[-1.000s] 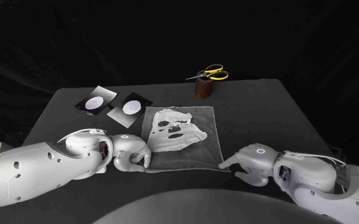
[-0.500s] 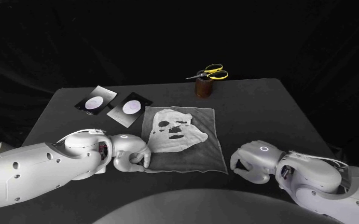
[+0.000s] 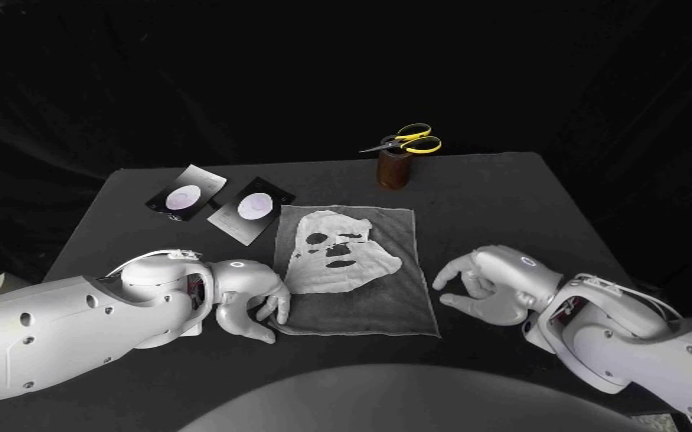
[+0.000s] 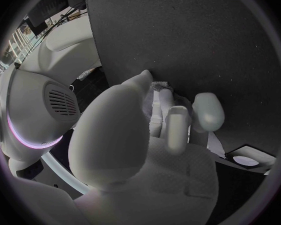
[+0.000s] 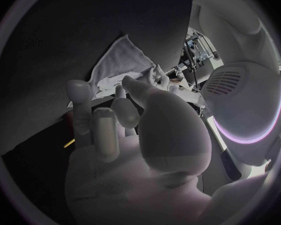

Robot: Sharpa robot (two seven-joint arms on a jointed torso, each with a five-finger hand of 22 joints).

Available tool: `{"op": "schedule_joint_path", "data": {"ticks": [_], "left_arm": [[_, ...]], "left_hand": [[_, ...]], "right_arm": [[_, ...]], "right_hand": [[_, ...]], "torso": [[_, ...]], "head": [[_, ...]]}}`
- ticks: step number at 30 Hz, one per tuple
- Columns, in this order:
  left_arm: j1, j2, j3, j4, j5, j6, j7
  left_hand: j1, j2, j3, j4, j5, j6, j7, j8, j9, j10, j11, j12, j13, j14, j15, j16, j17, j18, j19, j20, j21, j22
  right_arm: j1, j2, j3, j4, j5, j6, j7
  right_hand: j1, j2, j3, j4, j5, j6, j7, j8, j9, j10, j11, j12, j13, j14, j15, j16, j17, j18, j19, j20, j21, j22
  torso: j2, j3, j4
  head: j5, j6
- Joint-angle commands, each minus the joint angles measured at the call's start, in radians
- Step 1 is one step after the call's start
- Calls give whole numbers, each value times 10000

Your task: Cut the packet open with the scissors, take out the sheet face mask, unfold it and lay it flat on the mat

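black counter, dark backdrop. sheet face mask [image 3: 339,252] lies unfolded on the grey mat [image 3: 368,310], mid counter. left hand [image 3: 248,297] at mat's near left corner, cannot tell if gripping. right hand [image 3: 483,282] spread, empty, just right of mat. mask likely thin, limp, tearable; pinch its edges.
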Motion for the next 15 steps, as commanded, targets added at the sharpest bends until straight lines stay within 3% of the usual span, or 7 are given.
{"op": "schedule_joint_path", "data": {"ticks": [1, 7, 14, 15], "left_arm": [[60, -4, -34, 25, -88, -42, -44], [180, -43, -34, 172, -42, -32, -30], [370, -201, -31, 421, 337, 304, -61], [424, -244, -29, 462, 496, 443, -73]], "left_hand": [[-58, 43, -412, 88, 22, -209, 120, 5, -205, -141, 7, -17, -41, -153, 8, -90, 279, 223, -129, 3, -138, -113], [169, 150, -1371, 381, 23, -305, 117, 133, -192, -240, 6, 63, -105, -153, 14, -62, 305, 215, -86, 13, -143, -90], [469, 357, -1844, 532, 25, -261, 58, 234, -188, -165, -57, 225, -108, -10, -38, 54, 514, 169, 80, -24, 15, 84], [505, 384, -1855, 530, 26, -248, 51, 241, -188, -157, -64, 237, -105, 2, -44, 63, 531, 165, 94, -29, 29, 99]], "right_arm": [[159, 50, 4, -167, 2463, -595, 1350], [498, 332, 4, -608, 3666, -590, 796], [1017, 1123, 9, -1399, 4377, -426, -484], [1093, 1294, 10, -1565, 4446, -356, -718]], "right_hand": [[13, -77, -140, 85, -1, 10, 45, -73, -29, -40, 26, 115, 116, 453, 81, 73, 547, 94, 117, 4, 190, 623], [27, 45, -393, 394, 13, 65, -1, -162, -96, 334, -19, 876, 730, 647, 14, 428, 1079, -42, 597, -11, 1199, 876], [134, 282, -519, 633, 142, 84, -20, -231, -155, 875, -37, 2235, 1880, 864, -9, 890, 1809, -239, 1145, -51, 2524, 1210], [181, 341, -501, 651, 363, 91, -24, -235, -162, 925, -40, 2394, 2021, 874, -12, 915, 1846, -254, 1196, -59, 2640, 1235]], "torso": [[1, 4, -3], [-3, 3, -12], [-17, 9, 10], [-16, 12, 9]], "head": [[-10, 1], [-33, 1], [-19, 1], [-17, 1]]}}
